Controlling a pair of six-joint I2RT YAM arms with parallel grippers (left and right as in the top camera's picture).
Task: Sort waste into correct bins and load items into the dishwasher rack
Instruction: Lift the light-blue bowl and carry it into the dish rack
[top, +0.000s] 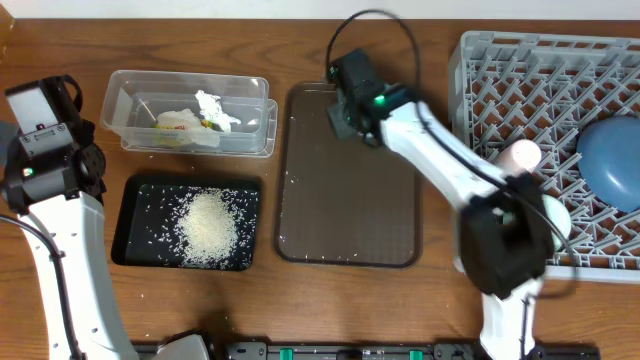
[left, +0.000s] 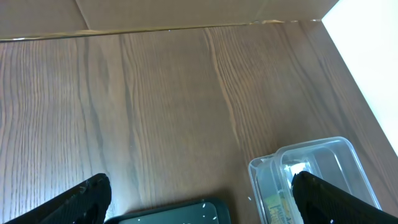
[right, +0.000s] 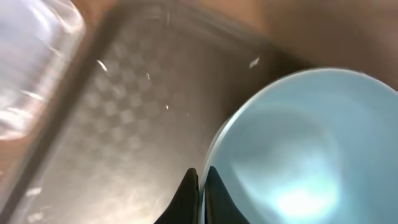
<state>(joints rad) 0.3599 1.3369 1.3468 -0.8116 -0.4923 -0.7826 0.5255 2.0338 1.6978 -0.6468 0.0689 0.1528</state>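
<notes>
Two arms were in view. The right gripper (right: 200, 186) was pinched onto the rim of one pale-blue bowl (right: 305, 149) over the far end of the single brown tray (top: 345, 200), with its fingertips nearly touching (whether the bowl rested on the tray or hung above it could not be told). The left gripper (left: 200, 183) stood with its fingers spread wide and held nothing, above bare table (left: 161, 93) near one clear tub (top: 190, 110) and one black tray (top: 135, 225). The clear tub held crumpled white tissue (top: 212, 106) and one yellow-green wrapper (top: 180, 122). Printing showed on the wrapper, but no writing could be read. The black tray held one heap of rice (top: 208, 228), with loose grains scattered around it. One grey rack (top: 500, 80) stood at the right and held one blue plate (top: 610, 160) and one pink cup (top: 522, 154). No brand or label was legible on any item.
</notes>
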